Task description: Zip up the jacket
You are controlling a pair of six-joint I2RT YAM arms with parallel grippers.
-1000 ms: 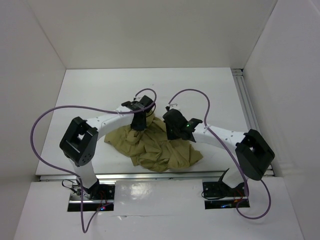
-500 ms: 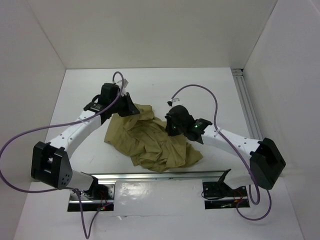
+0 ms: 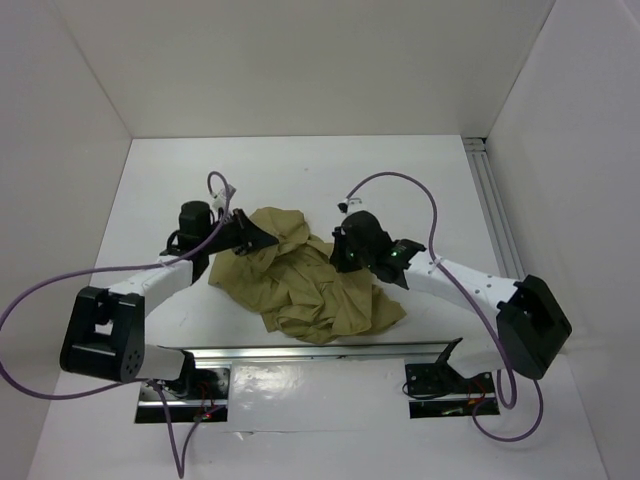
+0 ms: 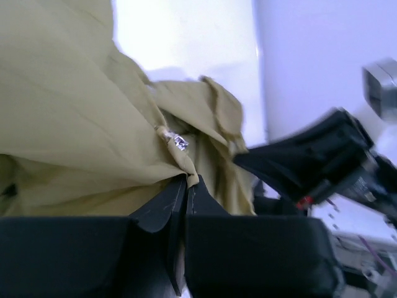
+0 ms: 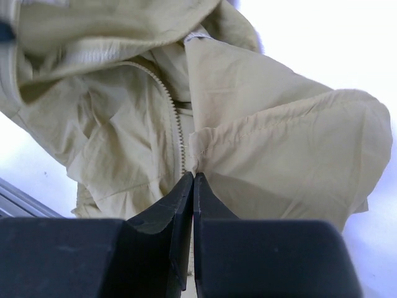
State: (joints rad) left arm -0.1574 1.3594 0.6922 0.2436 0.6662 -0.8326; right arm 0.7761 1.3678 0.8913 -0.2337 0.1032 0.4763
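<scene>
The olive-tan jacket (image 3: 310,285) lies crumpled in the middle of the white table. My left gripper (image 3: 268,236) is at its upper-left edge, shut on a fold of the cloth; in the left wrist view (image 4: 187,180) the pinched fold sits just below a small silver snap or zipper piece (image 4: 181,143). My right gripper (image 3: 343,262) is on the jacket's upper right, shut on a hem fold (image 5: 193,175) right beside the line of zipper teeth (image 5: 176,127). The jacket (image 5: 267,143) fills most of the right wrist view.
White walls enclose the table on the left, back and right. A metal rail (image 3: 495,215) runs along the right side. A metal strip (image 3: 320,352) edges the table's near side. Purple cables loop over both arms.
My left gripper has risen, lifting the jacket's upper-left edge. My right gripper has stayed on the jacket's upper right.
</scene>
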